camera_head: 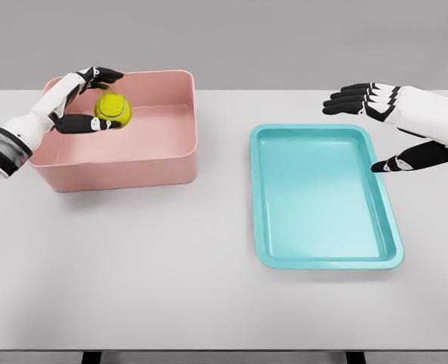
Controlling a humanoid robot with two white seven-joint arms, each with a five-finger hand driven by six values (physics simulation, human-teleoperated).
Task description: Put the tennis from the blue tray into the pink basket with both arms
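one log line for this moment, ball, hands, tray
tennis ball: above pink basket, between left hand fingers | right hand: open over blue tray right rim | tray: nothing in it

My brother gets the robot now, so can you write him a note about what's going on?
Left hand: open, the tennis ball just let go over the pink basket.
Right hand: open, holding nothing, beside the blue tray's far right edge.
Done: the ball is out of the tray.
Left: it just has to drop into the basket.
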